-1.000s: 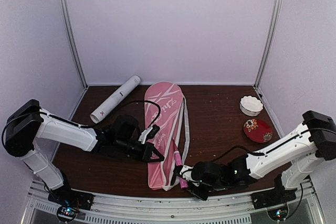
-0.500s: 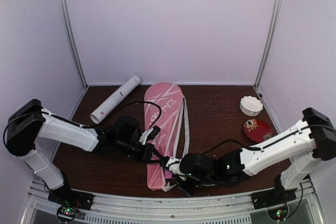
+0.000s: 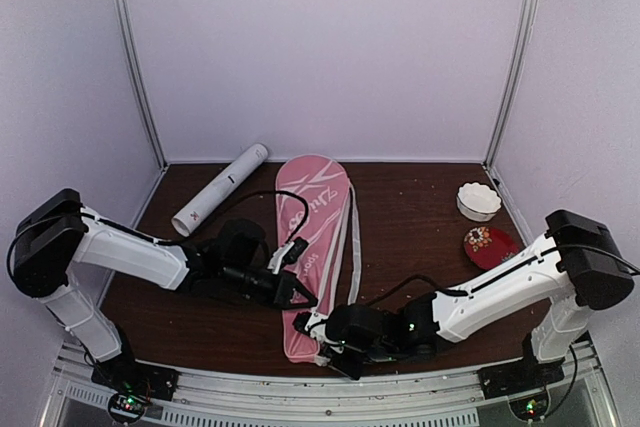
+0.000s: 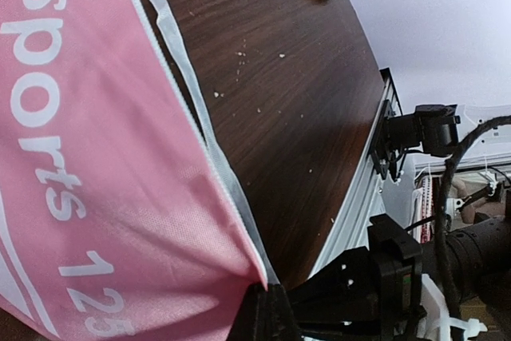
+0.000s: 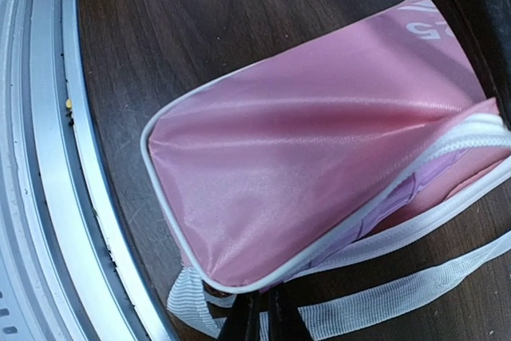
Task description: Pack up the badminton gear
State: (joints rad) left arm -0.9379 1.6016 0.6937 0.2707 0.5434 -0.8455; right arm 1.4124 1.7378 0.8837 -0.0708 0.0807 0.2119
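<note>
The right gripper [image 5: 262,319] pinches the near end of the pink cover [image 3: 318,207]. The left gripper [image 4: 263,313] pinches its side edge. The cover lies on the worktop [image 3: 420,227] and looks open. The racquets are hidden, maybe inside. The white tube [image 3: 220,188] at the back is not packed.

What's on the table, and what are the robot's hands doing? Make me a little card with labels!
cover: pink, lying flat mid-table
tube: white, lying far left, apart from the cover
bowl: white, far right
dish: red, right side, just nearer than the bowl
left gripper: shut on the cover's edge
right gripper: shut on the cover's near end
racquets: not in sight
</note>
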